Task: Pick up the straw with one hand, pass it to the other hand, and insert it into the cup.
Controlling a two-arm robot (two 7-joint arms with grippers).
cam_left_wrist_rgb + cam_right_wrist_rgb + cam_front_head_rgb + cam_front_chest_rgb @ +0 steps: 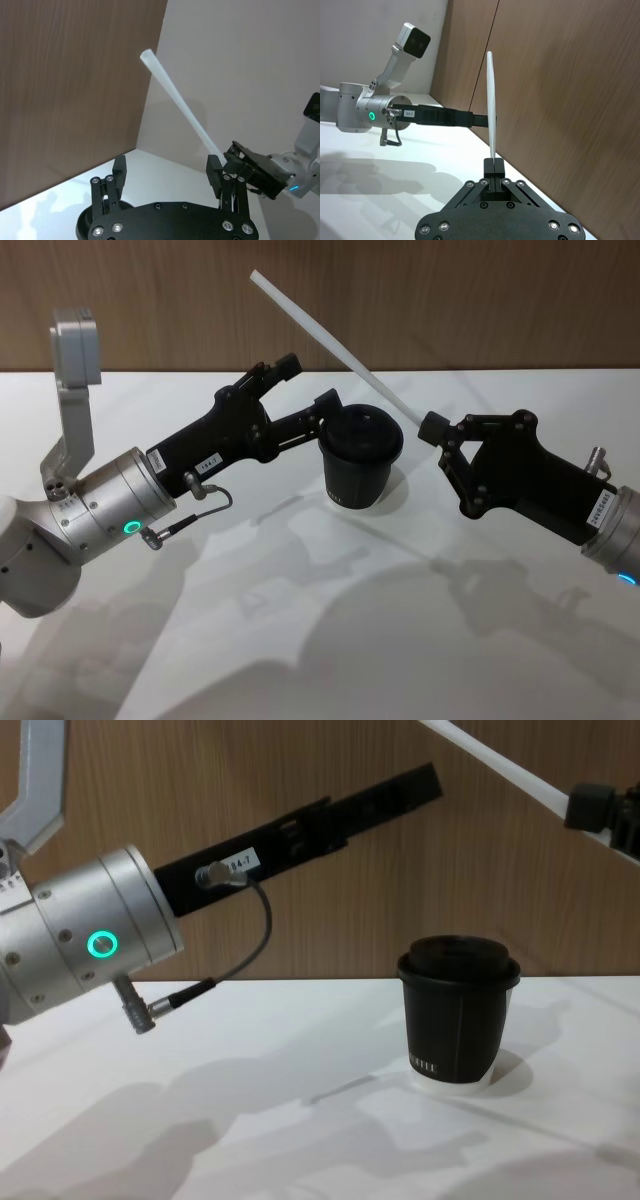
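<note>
The white straw (335, 345) slants up and to the left, and my right gripper (435, 428) is shut on its lower end, just right of the cup. The black lidded cup (360, 455) stands upright on the table's middle. My left gripper (305, 385), with silver wrist and green ring, hangs in the air above and to the left of the cup and is open. In the left wrist view the straw (175, 100) rises beyond the open left gripper (167, 172), close to one finger (215, 172). In the right wrist view the right gripper (493, 162) pinches the straw (490, 100).
The white table (330, 640) stretches in front of the cup. A brown wooden wall (480, 300) stands close behind both grippers. A grey cable with a metal plug (185, 520) loops under the left wrist.
</note>
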